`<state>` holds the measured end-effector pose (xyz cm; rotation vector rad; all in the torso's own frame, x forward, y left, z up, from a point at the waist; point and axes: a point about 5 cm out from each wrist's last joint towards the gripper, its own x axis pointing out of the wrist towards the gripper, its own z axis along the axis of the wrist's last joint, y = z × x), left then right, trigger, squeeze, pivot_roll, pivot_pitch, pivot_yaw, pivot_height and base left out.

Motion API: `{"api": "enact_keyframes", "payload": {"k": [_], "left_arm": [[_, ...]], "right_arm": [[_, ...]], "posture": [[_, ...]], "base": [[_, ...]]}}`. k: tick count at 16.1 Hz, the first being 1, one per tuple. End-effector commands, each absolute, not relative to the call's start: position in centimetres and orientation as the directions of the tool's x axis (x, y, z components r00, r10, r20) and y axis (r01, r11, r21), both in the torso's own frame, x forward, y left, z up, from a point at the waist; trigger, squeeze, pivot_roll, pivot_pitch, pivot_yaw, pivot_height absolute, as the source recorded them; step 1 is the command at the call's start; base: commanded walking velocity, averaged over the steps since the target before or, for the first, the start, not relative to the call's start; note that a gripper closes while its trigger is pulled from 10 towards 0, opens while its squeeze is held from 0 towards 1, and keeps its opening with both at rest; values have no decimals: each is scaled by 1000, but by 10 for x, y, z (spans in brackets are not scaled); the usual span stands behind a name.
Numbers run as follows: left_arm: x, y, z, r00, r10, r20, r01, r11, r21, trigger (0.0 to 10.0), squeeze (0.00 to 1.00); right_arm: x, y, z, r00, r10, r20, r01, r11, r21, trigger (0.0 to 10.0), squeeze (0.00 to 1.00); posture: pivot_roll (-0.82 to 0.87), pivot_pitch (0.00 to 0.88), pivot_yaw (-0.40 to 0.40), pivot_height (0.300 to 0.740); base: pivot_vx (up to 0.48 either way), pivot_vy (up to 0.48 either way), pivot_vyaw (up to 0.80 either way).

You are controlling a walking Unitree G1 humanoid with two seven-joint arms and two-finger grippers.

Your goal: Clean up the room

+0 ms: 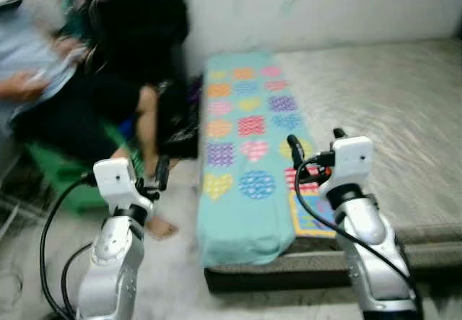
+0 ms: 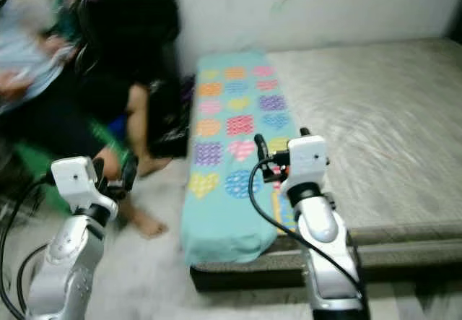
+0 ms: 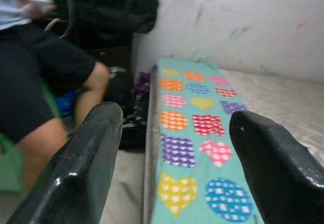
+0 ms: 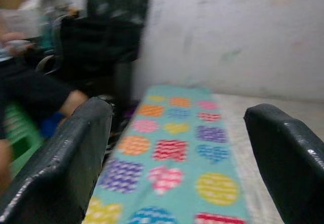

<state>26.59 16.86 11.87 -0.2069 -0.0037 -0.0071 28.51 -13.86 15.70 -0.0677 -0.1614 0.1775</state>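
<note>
a: looking down at a bed with a grey mattress, and along its left edge lies a teal blanket printed with coloured hearts and circles; its near end hangs over the foot of the bed.

b: where are the arms?

a: both raised in front of the robot. the left gripper hangs over the pale floor just left of the bed, near a person's bare foot. the right gripper is over the near part of the blanket, close to where it meets the bare mattress.

b: holding anything?

a: no. in the left wrist view the two black fingers stand well apart with nothing between them, the blanket and floor showing through the gap. the right wrist view shows the same: fingers spread wide, empty.

b: and the person?

a: a person in a light top and dark shorts sits at the left on something green, blurred. dark bags sit behind, against the pale wall.
</note>
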Motion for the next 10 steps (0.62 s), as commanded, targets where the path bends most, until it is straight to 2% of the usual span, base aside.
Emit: {"api": "enact_keyframes", "payload": {"k": [1, 4, 10], "left_arm": [[267, 169, 125, 999, -18, 31, 24, 979, -205, 10000, 0], [266, 168, 126, 999, -34, 40, 41, 977, -209, 10000, 0], [264, 169, 126, 998, -49, 44, 57, 977, -207, 10000, 0]], "right_arm": [[284, -137, 159, 968, 186, 167, -178, 982, -66, 10000, 0], [284, -138, 159, 969, 181, 168, -173, 983, -61, 10000, 0], [276, -148, 145, 980, 163, 117, -156, 986, -67, 10000, 0]], "posture": [[-77, 0, 62, 740], [-77, 0, 63, 740], [-79, 0, 67, 740]], "base": [[0, 0, 0], [0, 0, 0], [346, 0, 0]]}}
